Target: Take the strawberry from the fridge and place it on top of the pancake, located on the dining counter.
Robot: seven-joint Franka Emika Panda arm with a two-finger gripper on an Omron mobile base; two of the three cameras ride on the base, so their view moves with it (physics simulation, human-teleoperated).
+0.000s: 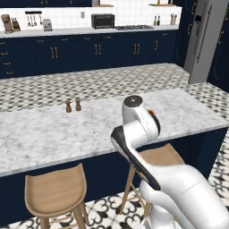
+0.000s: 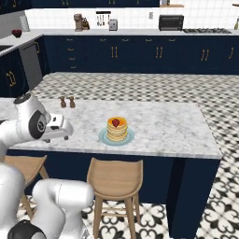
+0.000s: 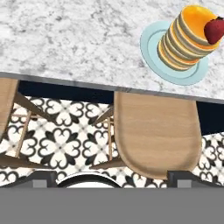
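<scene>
Strawberry (image 2: 115, 123) tops pancake (image 2: 117, 130); gripper (image 3: 113, 178) apart — above stool (image 3: 155, 135).

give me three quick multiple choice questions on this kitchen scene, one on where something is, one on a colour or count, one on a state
1. Where is the strawberry?
A. on the pancake stack
B. on a stool
C. on the floor

2. What colour is the plate under the pancakes?
A. red
B. light blue
C. black

3. How does the claw stand?
A. shut on the strawberry
B. shut on the plate
C. open, holding nothing

Answers: 1 A, the red fruit sits atop the stack on the dining counter. 2 B, a pale blue rim rings the stack. 3 C, the hand view shows its tips wide apart.
</scene>
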